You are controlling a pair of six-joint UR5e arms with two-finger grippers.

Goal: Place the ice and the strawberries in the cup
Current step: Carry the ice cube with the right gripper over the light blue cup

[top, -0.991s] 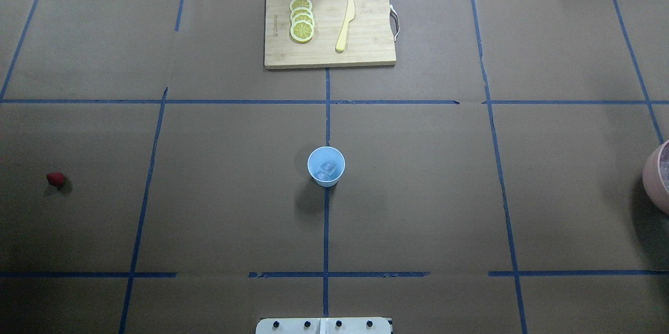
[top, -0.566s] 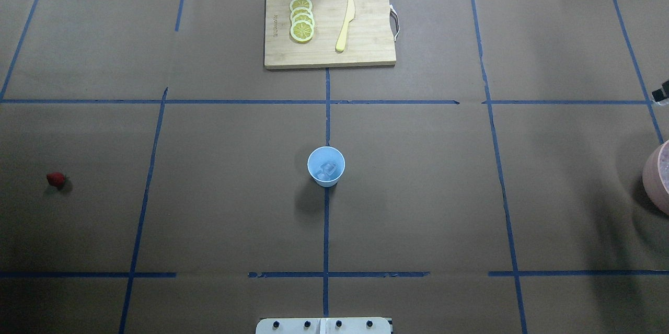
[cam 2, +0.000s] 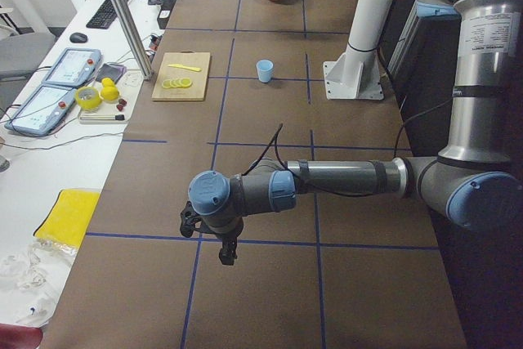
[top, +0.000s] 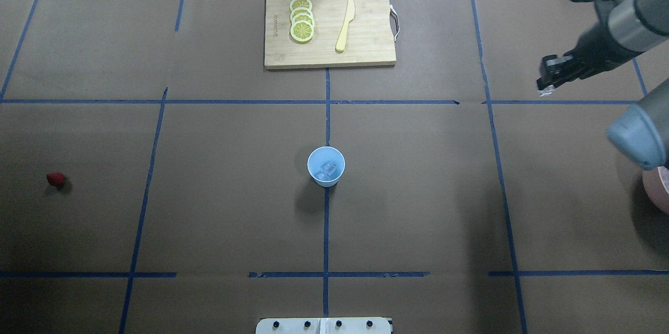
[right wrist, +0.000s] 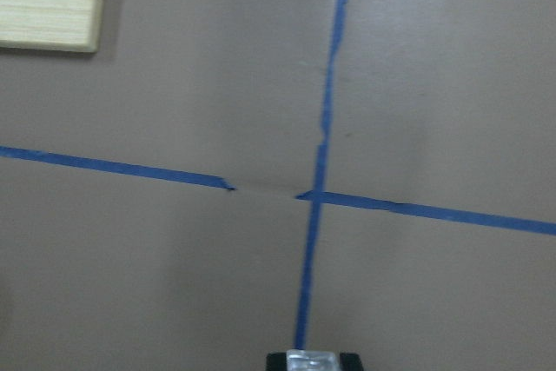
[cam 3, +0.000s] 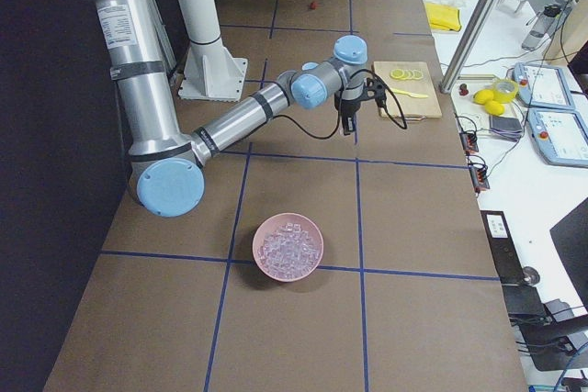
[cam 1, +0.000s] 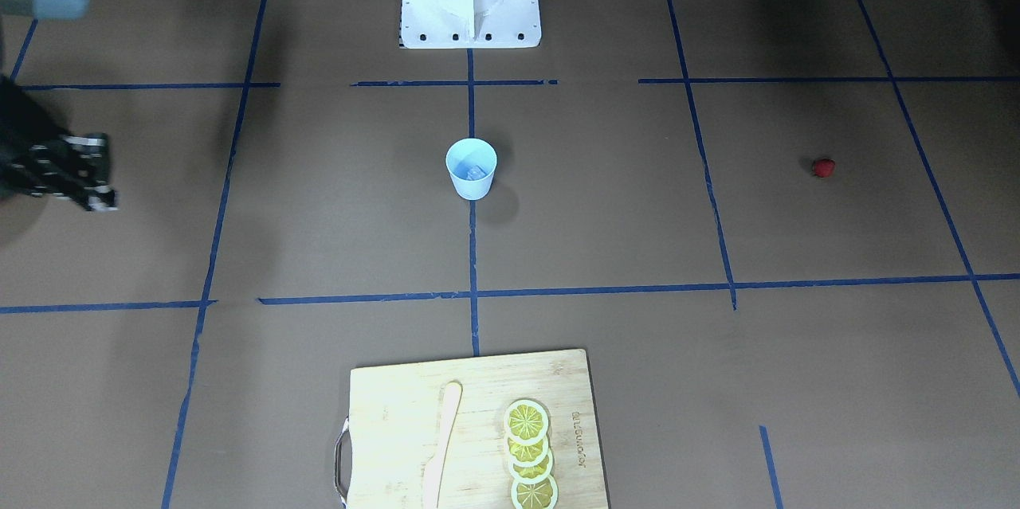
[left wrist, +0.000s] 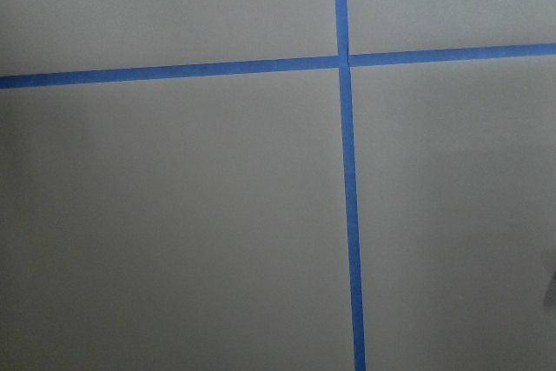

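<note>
Overhead shows ice (top: 327,169) inside cup (top: 326,183) — side views cannot.

Open table (top: 209,193) lies between the cup (top: 326,167) and the strawberry (top: 56,179); the cutting board (top: 371,36) sits well apart.

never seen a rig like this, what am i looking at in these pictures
A robot with two arms, each ending in a two-finger gripper, at a table covered in brown paper and blue tape. Two pictures look down, one from behind the robot, one facing it; two look along the table from its ends; two come from wrist cameras and show mostly paper. In the middle stands a light blue cup with ice inside. A strawberry lies far to the robot's left, a pink bowl of ice cubes to its right, a cutting board with lemon slices and a yellow knife opposite. The right gripper holds an ice cube; the left gripper is empty.
</note>
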